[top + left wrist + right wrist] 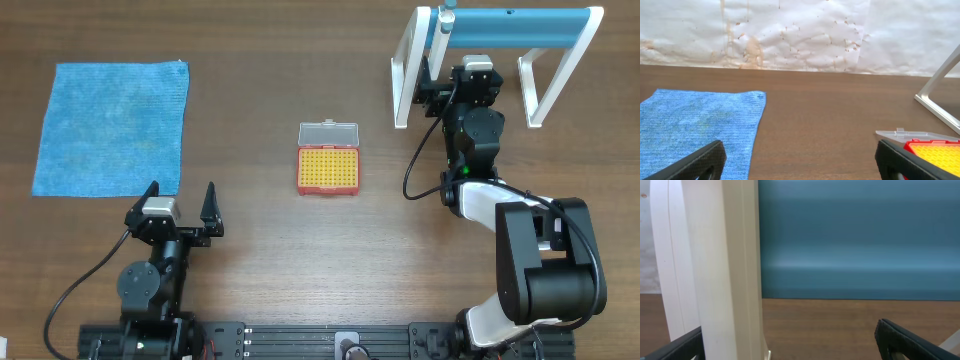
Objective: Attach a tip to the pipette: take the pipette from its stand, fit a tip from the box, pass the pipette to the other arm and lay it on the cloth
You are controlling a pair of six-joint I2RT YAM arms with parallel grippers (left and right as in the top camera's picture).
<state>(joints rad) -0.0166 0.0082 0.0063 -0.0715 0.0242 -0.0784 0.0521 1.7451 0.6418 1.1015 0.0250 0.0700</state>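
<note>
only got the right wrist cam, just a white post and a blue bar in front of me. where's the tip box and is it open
Observer: The tip box sits mid-table, left of your arm, with its clear lid flipped open.
Operator: is the pipette on the stand
Observer: Yes, the pipette hangs at the left end of the stand, by the post you see.
Operator: left arm?
Observer: The left gripper is open, just off the near right corner of the cloth.
</note>
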